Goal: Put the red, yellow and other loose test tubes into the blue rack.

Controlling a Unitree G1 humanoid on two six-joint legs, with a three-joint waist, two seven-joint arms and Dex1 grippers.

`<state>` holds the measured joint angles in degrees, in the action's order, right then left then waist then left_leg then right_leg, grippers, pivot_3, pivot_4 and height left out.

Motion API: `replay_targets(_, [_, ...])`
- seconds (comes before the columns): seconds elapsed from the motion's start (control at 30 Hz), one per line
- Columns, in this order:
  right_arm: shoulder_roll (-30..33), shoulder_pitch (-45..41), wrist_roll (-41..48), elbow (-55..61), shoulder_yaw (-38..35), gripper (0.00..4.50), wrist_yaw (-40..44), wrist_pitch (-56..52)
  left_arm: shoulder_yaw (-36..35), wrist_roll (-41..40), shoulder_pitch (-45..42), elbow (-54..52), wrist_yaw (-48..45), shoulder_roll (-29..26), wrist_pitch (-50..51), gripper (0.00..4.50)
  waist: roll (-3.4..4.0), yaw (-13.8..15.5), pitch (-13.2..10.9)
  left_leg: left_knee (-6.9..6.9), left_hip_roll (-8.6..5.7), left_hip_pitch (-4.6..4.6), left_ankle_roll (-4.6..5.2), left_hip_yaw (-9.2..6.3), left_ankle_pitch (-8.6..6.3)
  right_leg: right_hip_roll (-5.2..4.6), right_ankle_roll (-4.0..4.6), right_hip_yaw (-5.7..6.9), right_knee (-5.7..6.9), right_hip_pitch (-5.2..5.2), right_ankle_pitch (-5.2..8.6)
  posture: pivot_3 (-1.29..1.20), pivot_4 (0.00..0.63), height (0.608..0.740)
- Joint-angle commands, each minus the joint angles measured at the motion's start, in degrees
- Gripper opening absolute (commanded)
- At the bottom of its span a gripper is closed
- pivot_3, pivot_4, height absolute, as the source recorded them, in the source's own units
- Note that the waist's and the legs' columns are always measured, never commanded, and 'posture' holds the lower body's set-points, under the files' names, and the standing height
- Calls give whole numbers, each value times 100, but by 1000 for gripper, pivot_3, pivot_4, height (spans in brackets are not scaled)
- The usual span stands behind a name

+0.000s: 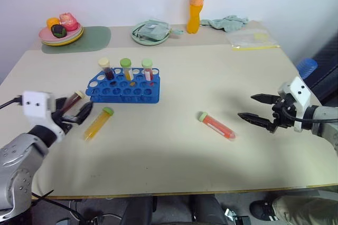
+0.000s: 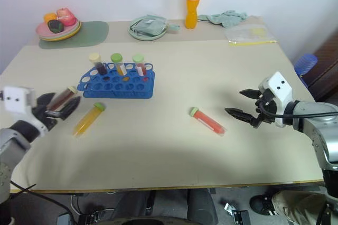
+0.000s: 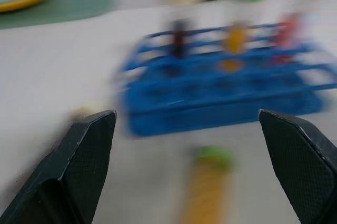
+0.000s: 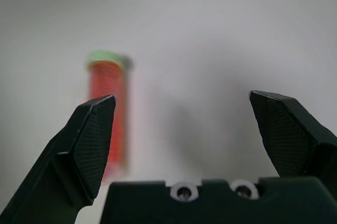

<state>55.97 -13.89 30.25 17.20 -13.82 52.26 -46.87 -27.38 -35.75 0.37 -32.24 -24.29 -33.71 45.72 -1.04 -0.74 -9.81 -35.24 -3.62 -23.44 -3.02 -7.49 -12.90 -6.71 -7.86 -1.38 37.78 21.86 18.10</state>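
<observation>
Looking down from the head camera onto a beige table, with the blue rack (image 1: 122,98) left of centre and three capped tubes already standing in its back row. Lying loose nearer the front: a yellow-orange tube (image 1: 99,123) just before the rack, green cap toward it, long axis slanting back toward the left gripper (image 1: 79,106). Spread wide and gripping nothing, that gripper, with a dark maroon tube (image 1: 73,101) lying right at its fingers; touching or not, impossible to tell. Off to the right, a red tube (image 1: 216,125), green cap pointing back toward the rack, rounded end nearest the right gripper (image 1: 246,106). Likewise fully parted and empty, aimed at that tube from close by.

Seen from the left wrist: two black fingers far apart, the rack straight ahead between them, the yellow-orange tube's green cap nearer in, a cream blur beside one finger.

Seen from the right wrist: fingers wide, the red tube lengthwise by one finger rather than centred, calling, by judgement, for a sideways shift before closing. Right arm clearly nearer the red tube; left arm nearer the other two.
</observation>
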Motion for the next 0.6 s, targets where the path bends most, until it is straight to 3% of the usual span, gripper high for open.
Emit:
replay_targets(0.03, [183,-266,347,754,254,4500,-211,-860,635,29,-78,-196,-528,-300,-210,4434,0,3,0,2,0,0,0,0,0,1,0,0,-1,0,0,0,150,740])
replay_targets(0.17, [190,-880,661,1501,1018,4500,-711,-2390,1528,153,-441,-46,-906,-334,-382,4434,3,12,-2,2,3,-4,2,1,-1,2,1,1,-9,0,0,0,150,740])
replay_targets(0.33, [-425,-2150,669,1345,1821,4500,-1514,-4242,2724,636,-776,163,-1443,-253,-951,4434,3,5,-2,1,1,-7,2,1,-1,0,2,2,-15,1,-1,0,150,740])
replay_targets(0.6, [-878,-3202,919,5,2880,4500,-2601,-4563,3601,1034,-510,45,-1917,-91,-1685,4434,5,-2,-4,7,1,-17,7,2,-4,-1,1,2,-29,11,-2,0,150,740])
